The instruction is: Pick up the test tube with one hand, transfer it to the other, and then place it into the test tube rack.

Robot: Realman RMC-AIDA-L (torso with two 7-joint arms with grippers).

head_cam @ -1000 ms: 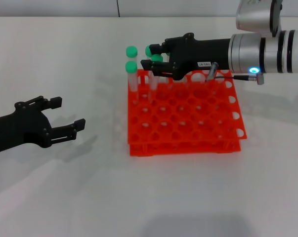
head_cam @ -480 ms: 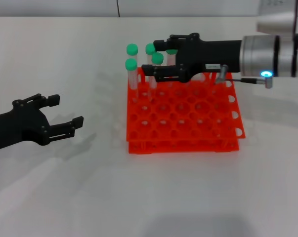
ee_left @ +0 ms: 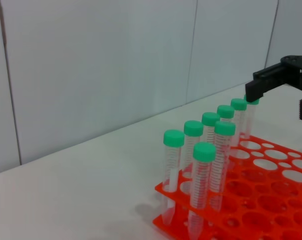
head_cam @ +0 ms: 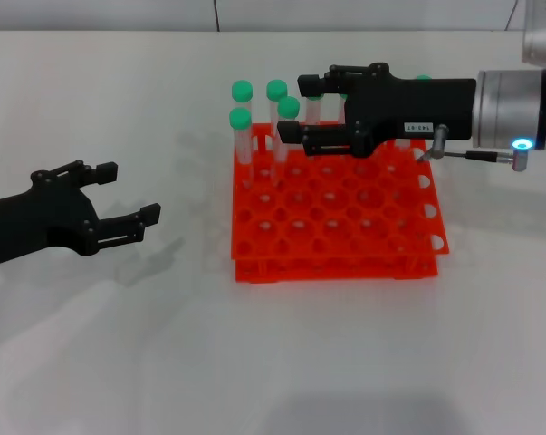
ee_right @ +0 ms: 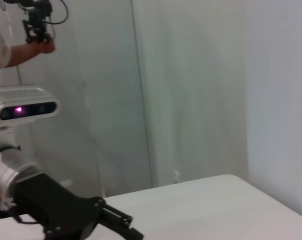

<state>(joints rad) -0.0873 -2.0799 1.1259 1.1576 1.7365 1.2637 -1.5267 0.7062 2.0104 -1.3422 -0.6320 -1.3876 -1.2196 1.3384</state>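
Observation:
The orange-red test tube rack (head_cam: 336, 270) stands mid-table with several green-capped test tubes upright in its back and left holes. My right gripper (head_cam: 289, 111), black with a white label, is open above the rack's back rows. No test tube is between its fingertips, and the fingers do not touch any. My left gripper (head_cam: 126, 192) is open and empty, low over the table left of the rack. The left wrist view shows the rack (ee_left: 271, 200), the row of tubes (ee_left: 204, 152) and the right gripper (ee_left: 283, 97) behind them.
The white table (head_cam: 282, 362) stretches around the rack. The rack's front and right holes hold nothing. The right arm's silver cylinder (head_cam: 517, 109) with a blue light reaches in from the right. A white wall (ee_left: 115, 60) rises behind the table.
My right gripper has drawn back to the right, open, away from the upright tubes, which stay in the rack. My left gripper has shifted slightly.

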